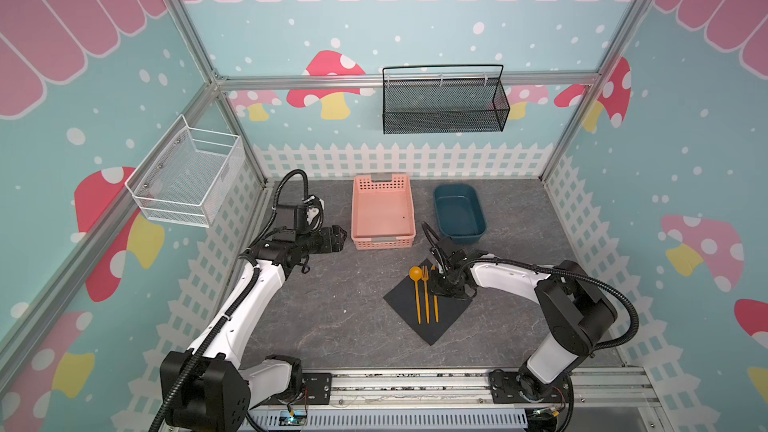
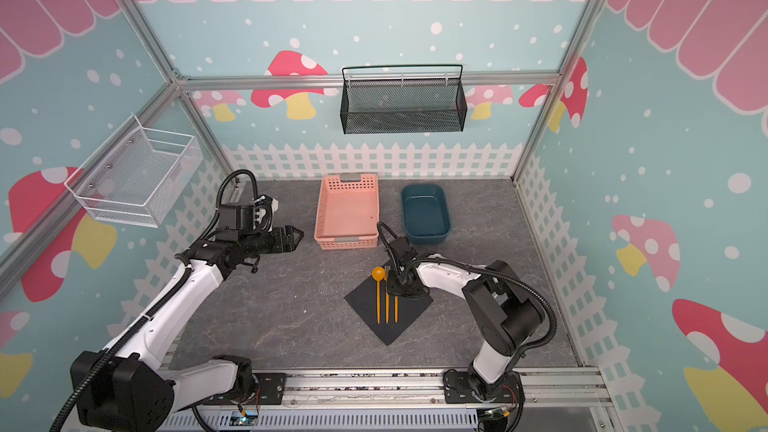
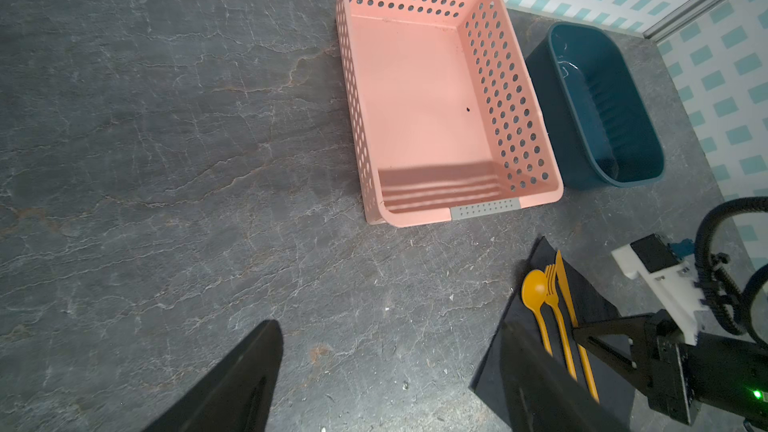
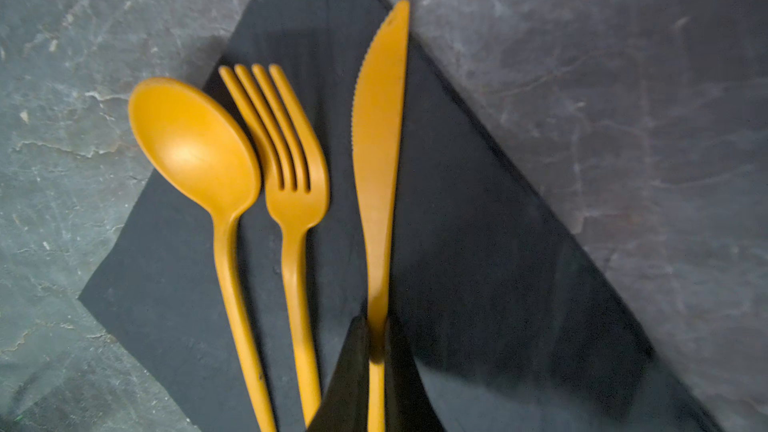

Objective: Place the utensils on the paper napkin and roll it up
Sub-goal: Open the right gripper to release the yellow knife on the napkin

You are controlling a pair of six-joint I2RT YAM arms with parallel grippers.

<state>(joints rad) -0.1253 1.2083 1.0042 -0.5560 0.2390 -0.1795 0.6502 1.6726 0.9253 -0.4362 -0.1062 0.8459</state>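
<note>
orange plastic knife (image 4: 378, 139) pinched in right claw (image 4: 376, 344) on black square paper napkin (image 4: 478, 263); left claw (image 3: 388, 332) wide open, empty.

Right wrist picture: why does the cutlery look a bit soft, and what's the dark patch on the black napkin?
In the right wrist view the knife and fork have slightly smeared edges, a soft highlight sits on the spoon bowl, and a shadow darkens part of the napkin; in the left wrist view a striped shadow falls inside the pink basket.
</note>
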